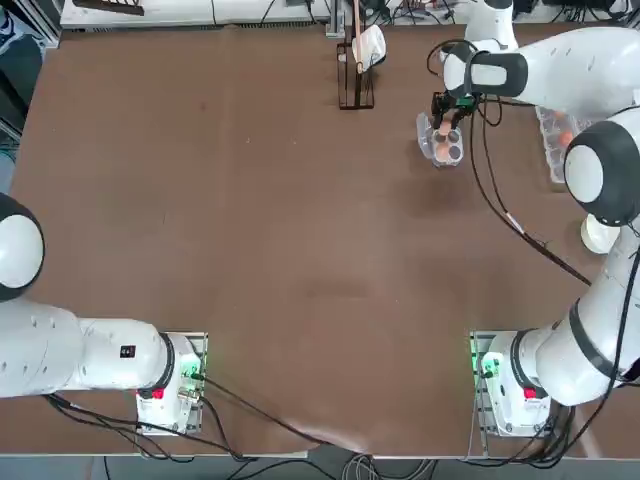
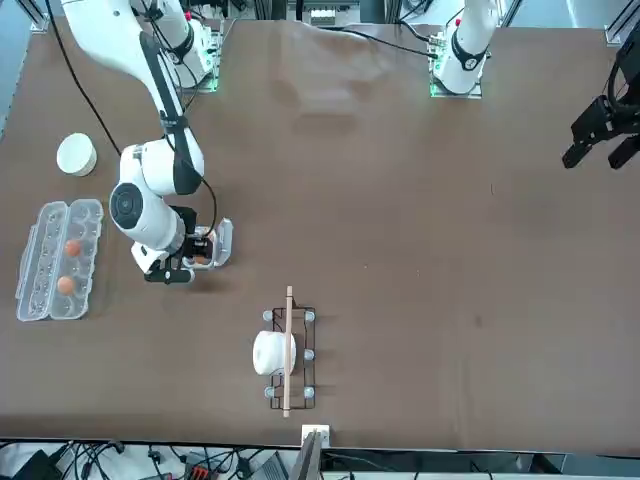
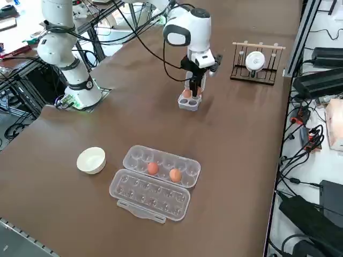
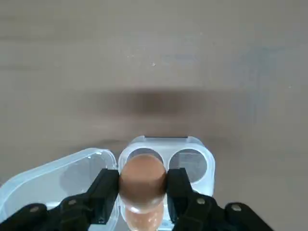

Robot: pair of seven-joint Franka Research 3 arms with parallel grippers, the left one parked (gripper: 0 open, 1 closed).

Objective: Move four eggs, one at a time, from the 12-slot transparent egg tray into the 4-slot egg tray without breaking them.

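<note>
My right gripper (image 4: 142,186) is shut on an orange-brown egg (image 4: 142,175) and holds it just above the 4-slot egg tray (image 4: 188,163), whose flap lid lies open to one side. A second egg (image 4: 143,220) sits in a cup of that tray, right under the held one. From the side the gripper (image 3: 195,87) hangs over the small tray (image 3: 189,105) at mid-table. The 12-slot transparent egg tray (image 3: 136,158) lies open nearer the table's edge with two eggs (image 3: 153,168) (image 3: 175,175) in it. The arm hides most of the long tray in the top view.
A white bowl (image 3: 91,160) stands beside the long tray. A dark wire rack (image 3: 256,75) with a wooden bar and a white cup (image 3: 255,60) stands near the far edge, past the small tray. Cables trail from the right arm over the table.
</note>
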